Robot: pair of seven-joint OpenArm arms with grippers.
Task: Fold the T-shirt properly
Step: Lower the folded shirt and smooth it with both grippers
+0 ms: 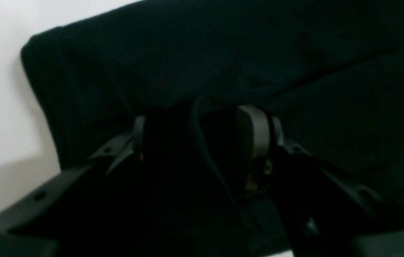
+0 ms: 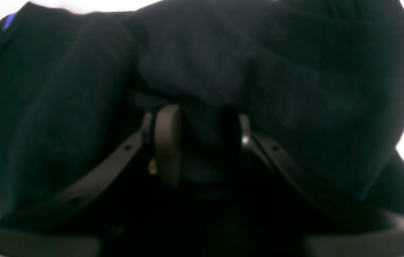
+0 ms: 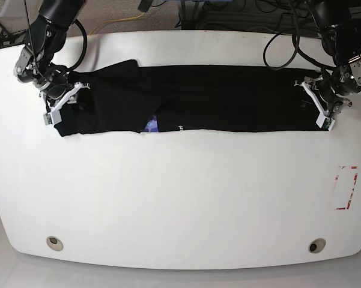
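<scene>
The base view is bright and evenly lit from above, sharp, with the white surface (image 3: 180,198) nearly shadowless and slightly bowed toward the edges. Both wrist views are dim, soft and blurred: the black T-shirt (image 1: 223,57) swallows detail, while the surface blows out to glaring white at nine and three o'clock.

We can read no text anywhere; a tiny white mark on the T-shirt (image 3: 180,127) and a red-marked rectangle on the worktop (image 3: 347,188) stay illegible.
</scene>
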